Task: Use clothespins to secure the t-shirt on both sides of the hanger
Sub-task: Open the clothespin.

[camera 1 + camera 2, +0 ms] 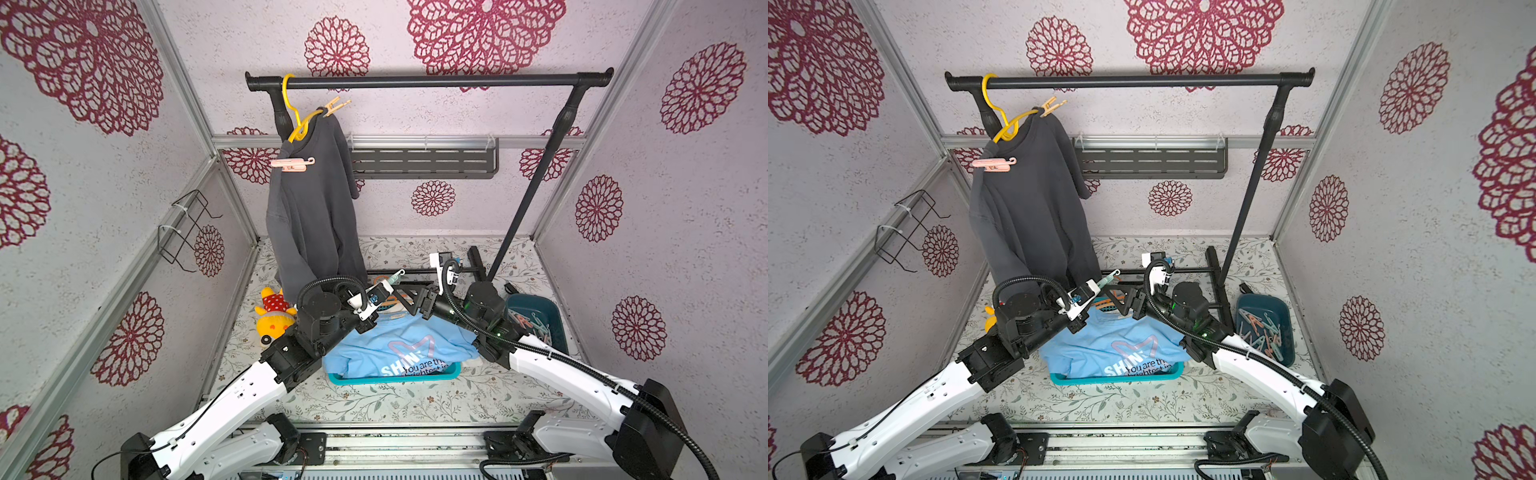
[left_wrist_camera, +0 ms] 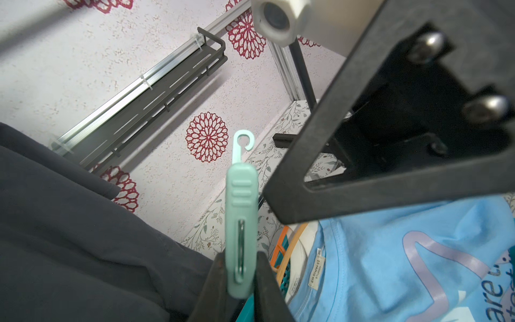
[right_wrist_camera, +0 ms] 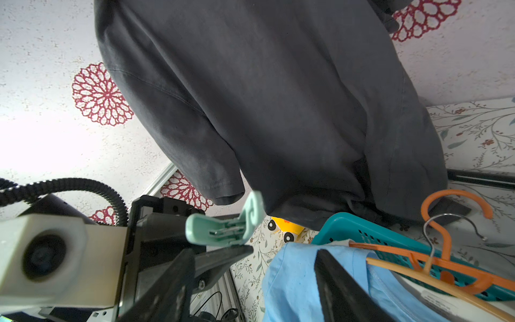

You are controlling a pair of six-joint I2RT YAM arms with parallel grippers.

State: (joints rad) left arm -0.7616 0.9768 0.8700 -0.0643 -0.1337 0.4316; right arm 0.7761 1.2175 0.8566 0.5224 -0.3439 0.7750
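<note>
- Light-blue t-shirt (image 1: 395, 353) lies nearest, in a teal basket (image 1: 395, 379) on the bench.
- Over the far rim of this basket, the left tool (image 2: 242, 256) is closed tightly on a mint clothespin (image 2: 241, 212). The small hook end of the pin points away from the tool.
- Facing it and very near, the right tool (image 3: 255, 259) has its jaws apart, with nothing between them.
- I judge that the step in hand is passing or re-gripping the mint pin between the two tools. The next move asks the right tool to close squarely on the free end, and the left tool to let go only when that grip is firm.
- To the right, a dark tray (image 1: 536, 301) holds the spare clothespins (image 1: 528, 322).
- Farthest, a gray t-shirt (image 1: 311, 216) hangs on a yellow hanger (image 1: 297, 120) from the rail (image 1: 436, 81).
- It has a pink clothespin (image 1: 291, 165) on one shoulder and a peach clothespin (image 1: 336, 107) on the other. Both sides look already pinned, so I cannot tell where the mint pin belongs.
</note>
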